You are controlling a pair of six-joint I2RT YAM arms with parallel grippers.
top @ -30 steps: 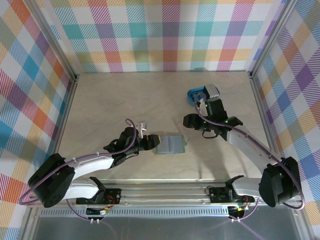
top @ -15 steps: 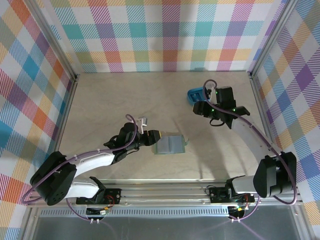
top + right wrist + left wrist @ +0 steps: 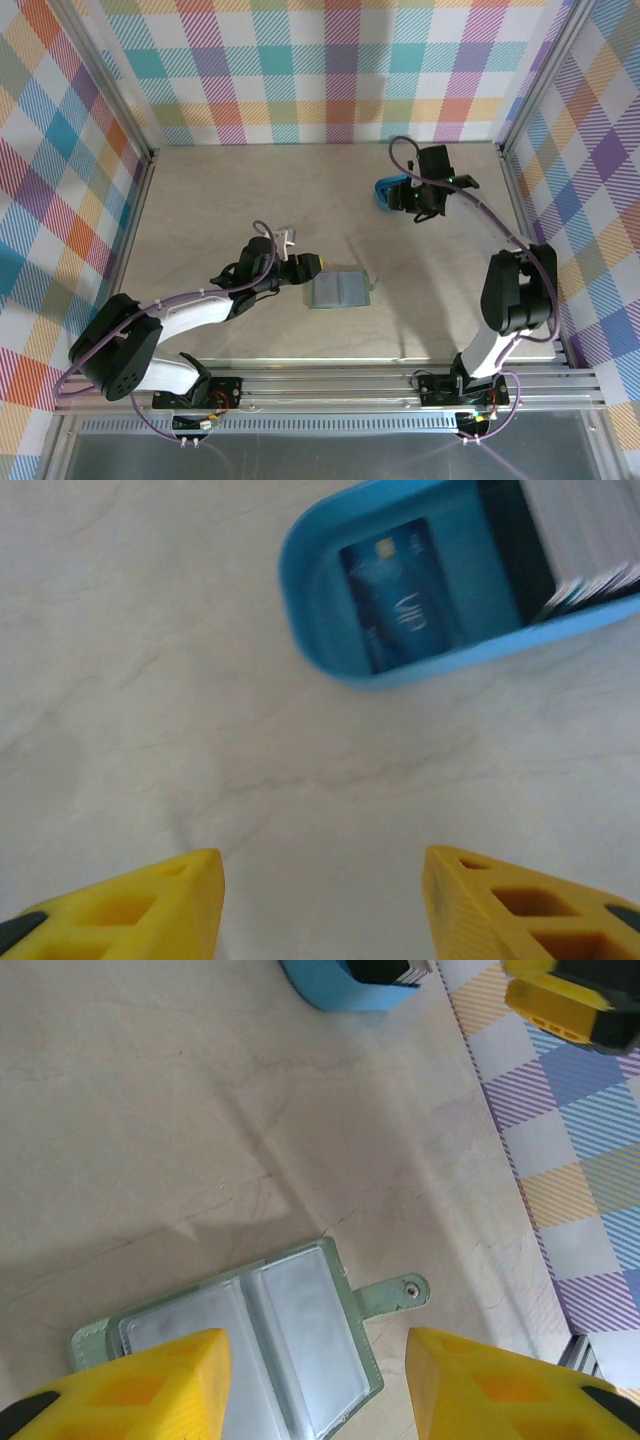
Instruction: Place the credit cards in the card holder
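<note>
Robot lab test cell, plaid backdrop walls (image 3: 340,60), alu rail (image 3: 330,385), beige tabletop (image 3: 230,200)

The holder (image 3: 341,290) is laid open and flat on the table (image 3: 220,200), near the middle and toward the near edge. Its tab (image 3: 392,1293) is turned to the right. The left gripper (image 3: 310,266) is held just left of the holder, over its left edge. The tray (image 3: 388,190) is set well behind the holder and to its right, toward the back right corner. In the tray a card (image 3: 400,590) is laid flat, with a stack of cards (image 3: 585,530) beside it. The right gripper (image 3: 420,198) is held at the tray's right side.
</note>
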